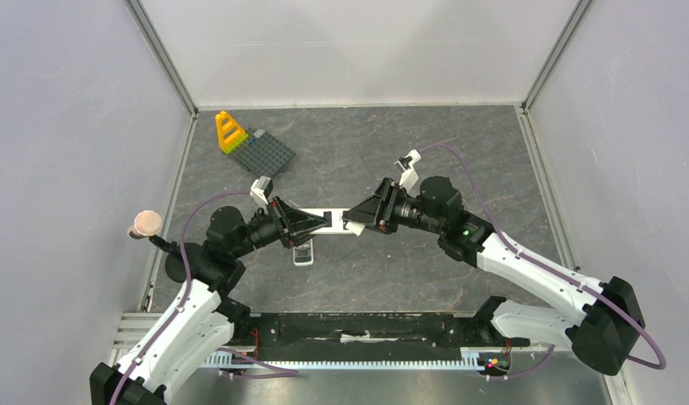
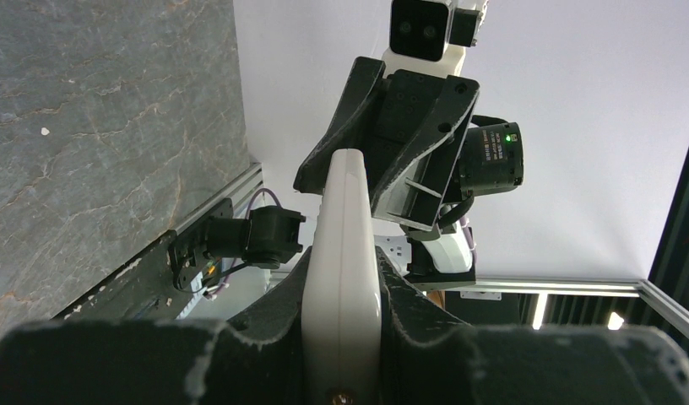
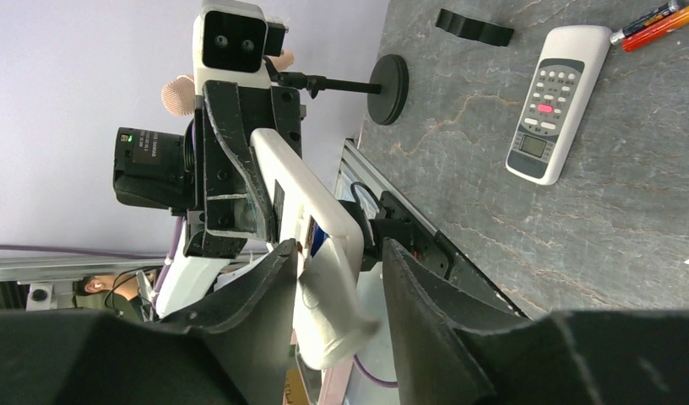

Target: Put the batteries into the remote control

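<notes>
- Fingers [image 2: 421, 310] of your left gripper [image 1: 321, 223] are pressed tight on both flanks of the held remote [image 2: 342, 228], gripping one end of it.
- Your left arm rises from its base and reaches rightward to mid-table. Its wrist is level, so the gripper points right, toward the other arm.
- Your right gripper [image 3: 339, 253] faces it from the opposite side. Its jaws stand partly apart around the remote's other end, and a gap shows between the casing and one finger.
- Your right arm has its elbow out to the right and its forearm running leftward, with the gripper level.
- You see the held remote raised off the table [image 1: 425, 169], its long axis running left to right with one end inside each gripper. A blue patch shows on its face near the right fingers; what it is cannot be told.
- A second remote [image 3: 548, 101] lies flat on the table, buttons up, just on the near side of the held one.
- Red-orange batteries [image 3: 653, 18] lie side by side on the table just beside that second remote's end, well apart from both grippers.
- At the far left are a grey stud plate [image 1: 269, 152] and a yellow piece [image 1: 230, 132]. A pink-topped stand [image 1: 145, 224] is at the left edge.
</notes>
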`<state>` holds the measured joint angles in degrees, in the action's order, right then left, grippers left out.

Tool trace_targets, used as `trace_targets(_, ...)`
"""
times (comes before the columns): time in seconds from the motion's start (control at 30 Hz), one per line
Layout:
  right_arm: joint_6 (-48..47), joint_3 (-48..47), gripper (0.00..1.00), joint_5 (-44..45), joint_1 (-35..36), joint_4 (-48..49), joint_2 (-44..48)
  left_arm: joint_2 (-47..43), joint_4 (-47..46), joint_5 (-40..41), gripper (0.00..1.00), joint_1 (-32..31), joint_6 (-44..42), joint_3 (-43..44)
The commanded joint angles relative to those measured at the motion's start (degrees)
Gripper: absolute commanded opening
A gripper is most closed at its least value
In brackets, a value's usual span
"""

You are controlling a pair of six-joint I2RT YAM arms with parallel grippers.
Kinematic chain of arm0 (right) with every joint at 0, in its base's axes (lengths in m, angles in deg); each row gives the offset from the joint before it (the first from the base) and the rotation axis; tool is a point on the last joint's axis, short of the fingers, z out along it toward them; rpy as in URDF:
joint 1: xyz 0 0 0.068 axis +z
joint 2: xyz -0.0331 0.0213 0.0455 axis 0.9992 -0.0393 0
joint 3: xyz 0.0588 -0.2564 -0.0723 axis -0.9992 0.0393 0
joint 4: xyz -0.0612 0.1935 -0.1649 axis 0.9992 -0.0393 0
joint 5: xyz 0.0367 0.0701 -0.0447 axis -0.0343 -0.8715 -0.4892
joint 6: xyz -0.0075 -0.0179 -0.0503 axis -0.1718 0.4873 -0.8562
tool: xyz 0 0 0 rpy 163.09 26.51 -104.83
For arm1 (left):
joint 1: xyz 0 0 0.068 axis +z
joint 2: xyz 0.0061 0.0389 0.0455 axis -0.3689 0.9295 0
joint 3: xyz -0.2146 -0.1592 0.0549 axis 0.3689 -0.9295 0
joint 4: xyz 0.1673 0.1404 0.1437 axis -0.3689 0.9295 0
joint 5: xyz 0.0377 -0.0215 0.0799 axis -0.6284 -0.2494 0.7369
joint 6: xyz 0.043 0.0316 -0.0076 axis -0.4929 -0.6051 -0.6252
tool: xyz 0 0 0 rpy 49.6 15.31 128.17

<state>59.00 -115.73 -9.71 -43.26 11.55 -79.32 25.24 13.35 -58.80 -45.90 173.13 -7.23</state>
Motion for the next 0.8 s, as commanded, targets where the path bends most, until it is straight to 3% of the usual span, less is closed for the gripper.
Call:
trace_targets(0.0,1.71,-0.96,0.49,-1.29,0.01,3.26,0.09,0.02,-2.72,-1.63,0.02,-0.23,-0.98,2.04)
trace_targets(0.2,4.99,-0.13,0.52,-1.6,0.04,4.8,0.53,0.26,-3.83,-1.37,0.02,-0.23,-0.26,0.97)
trace_targets(0.5,9.53,2.68,0.47,-2.22,-0.02,4.92,0.48,0.36,-2.39,-0.32,0.02,-0.18,-2.09,0.26)
trace_targets(0.77,0.92,3.0,0.53,5.15,-0.78,-3.5,3.82,1.41,19.35,8.53,0.02,-0.23,-21.48,3.11)
